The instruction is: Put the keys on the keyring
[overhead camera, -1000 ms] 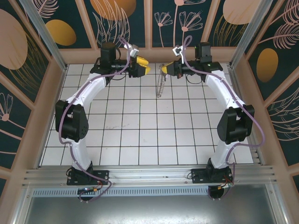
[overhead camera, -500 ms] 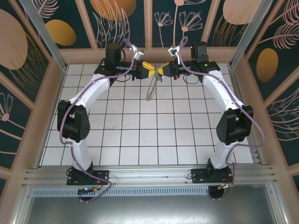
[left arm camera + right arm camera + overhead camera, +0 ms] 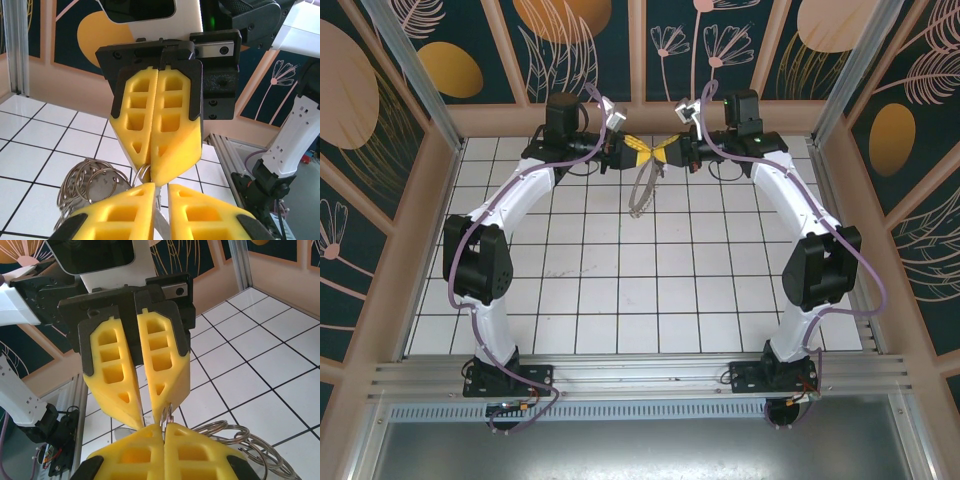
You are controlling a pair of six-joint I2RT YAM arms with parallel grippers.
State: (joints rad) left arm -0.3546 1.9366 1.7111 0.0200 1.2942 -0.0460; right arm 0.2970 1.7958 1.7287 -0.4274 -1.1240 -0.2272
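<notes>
From above, the left gripper [image 3: 638, 150] and right gripper [image 3: 668, 150] meet tip to tip over the far middle of the worktop [image 3: 620, 280], with the keyring [image 3: 642, 190] dangling beneath. In the left wrist view the left fingers [image 3: 135, 210] stand a sliver apart with metal between them, though whether they pinch it cannot be told. In the right wrist view the right fingers [image 3: 135, 452] are pressed together on a loop of the keyring.
</notes>
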